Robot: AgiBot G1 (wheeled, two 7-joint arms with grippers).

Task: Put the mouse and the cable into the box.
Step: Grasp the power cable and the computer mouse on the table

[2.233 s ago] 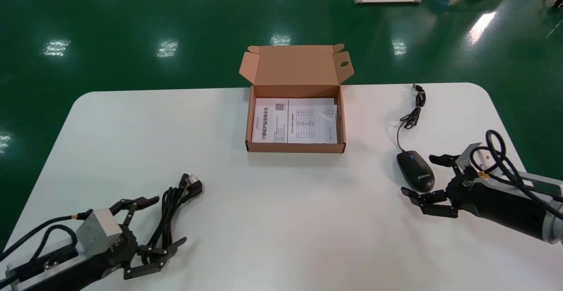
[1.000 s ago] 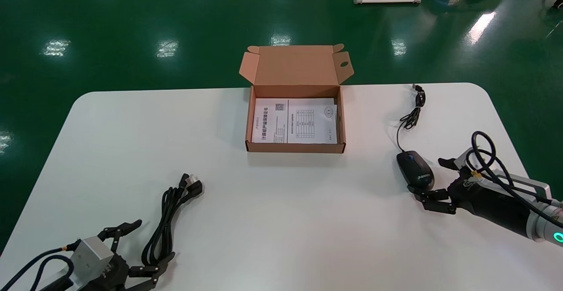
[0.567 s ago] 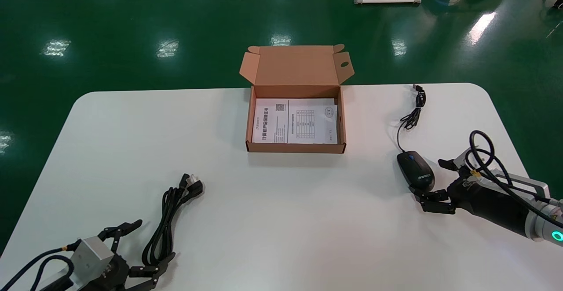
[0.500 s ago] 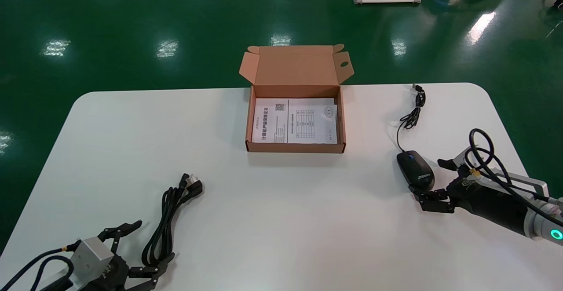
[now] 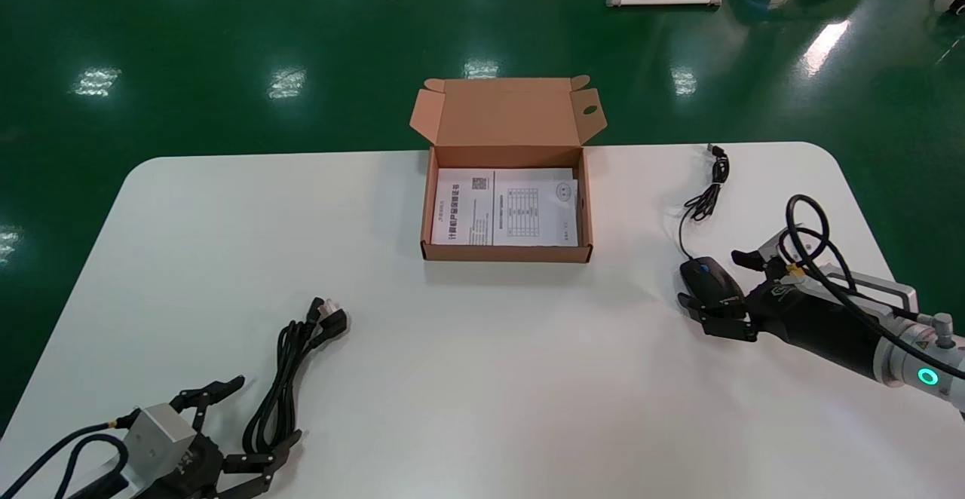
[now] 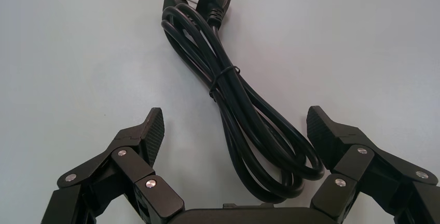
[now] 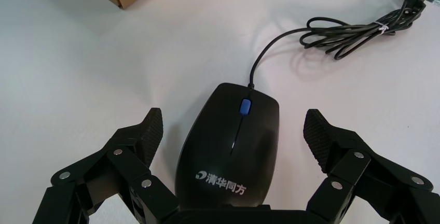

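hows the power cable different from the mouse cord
The power cable is thick, with a pronged plug, partly inside the open left pincer; the mouse cord is thin, USB-tipped, beyond the open right pincer, which flanks the mouse. Both are black, tied bundles on the table.

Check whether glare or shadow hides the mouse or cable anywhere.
Head view: lamp glare dots the green floor, not the white table. Right wrist view: the black corded mouse, inside the open right gripper, shows mild sheen. Left wrist view: the black bundled power cable, inside the open left gripper, reads clearly.
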